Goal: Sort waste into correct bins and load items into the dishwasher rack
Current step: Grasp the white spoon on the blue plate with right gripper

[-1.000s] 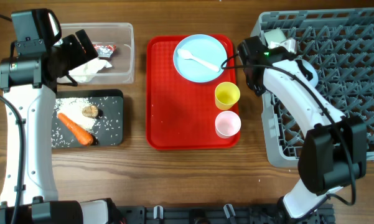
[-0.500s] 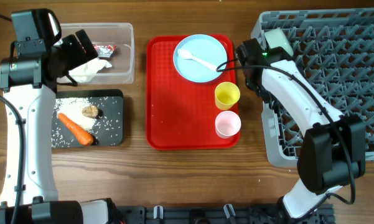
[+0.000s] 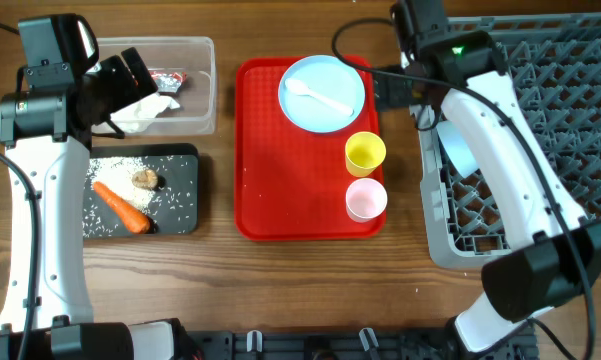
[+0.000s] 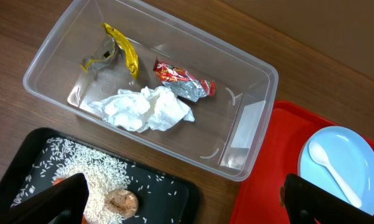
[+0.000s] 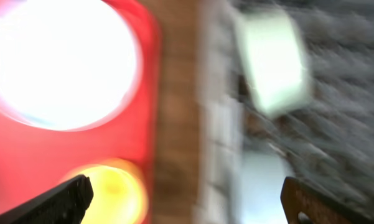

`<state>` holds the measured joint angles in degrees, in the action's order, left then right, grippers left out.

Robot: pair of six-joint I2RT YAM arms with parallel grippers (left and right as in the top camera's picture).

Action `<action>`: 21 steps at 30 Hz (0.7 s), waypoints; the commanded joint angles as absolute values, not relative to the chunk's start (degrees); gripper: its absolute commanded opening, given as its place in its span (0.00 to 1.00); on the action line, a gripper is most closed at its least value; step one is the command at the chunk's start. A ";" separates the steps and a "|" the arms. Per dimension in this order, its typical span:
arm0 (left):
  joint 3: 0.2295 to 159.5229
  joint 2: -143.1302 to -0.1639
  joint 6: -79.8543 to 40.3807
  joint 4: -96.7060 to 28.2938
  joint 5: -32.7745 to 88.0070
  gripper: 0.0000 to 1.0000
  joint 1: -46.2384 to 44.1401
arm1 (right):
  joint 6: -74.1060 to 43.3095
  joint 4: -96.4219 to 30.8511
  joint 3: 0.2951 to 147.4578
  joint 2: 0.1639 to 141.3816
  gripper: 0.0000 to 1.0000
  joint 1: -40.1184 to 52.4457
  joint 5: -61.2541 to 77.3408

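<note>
loading the dishwasher rack (image 3: pixel 560 80) looked to be the step in hand: a pale blue bowl (image 3: pixel 458 152) sat in it, and the right gripper (image 3: pixel 388 88) hung wide open and empty beside the red tray (image 3: pixel 280 180). the left gripper (image 4: pixel 183 202) gaped, empty, over the clear tub (image 4: pixel 261 106). next came probably the blue plate, which called for a rim pinch.

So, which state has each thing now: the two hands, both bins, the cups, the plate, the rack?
Left hand, open, empty.
Right hand, open, empty.
Clear tub, holds tissue, wrapper, yellow scrap.
Black tray, holds rice, carrot, brown lump.
Plate, on red tray, spoon on it.
Yellow cup, upright, on red tray.
Pink cup, upright, on red tray.
Rack, pale blue bowl inside.
</note>
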<state>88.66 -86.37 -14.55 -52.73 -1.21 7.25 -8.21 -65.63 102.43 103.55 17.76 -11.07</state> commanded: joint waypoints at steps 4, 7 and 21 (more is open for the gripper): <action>88.73 -86.59 -15.46 -52.62 -1.13 1.00 7.46 | -6.37 -52.95 104.36 101.78 1.00 18.20 11.29; 88.73 -86.59 -15.46 -52.62 -1.13 1.00 7.46 | -6.39 -53.15 104.14 101.80 0.92 18.20 11.25; 88.73 -86.59 -15.46 -52.62 -1.13 1.00 7.46 | -8.97 -46.50 102.98 103.09 0.78 21.93 12.03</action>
<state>88.66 -86.37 -14.55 -52.75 -1.21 7.25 -8.80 -49.30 102.85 102.45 19.35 10.94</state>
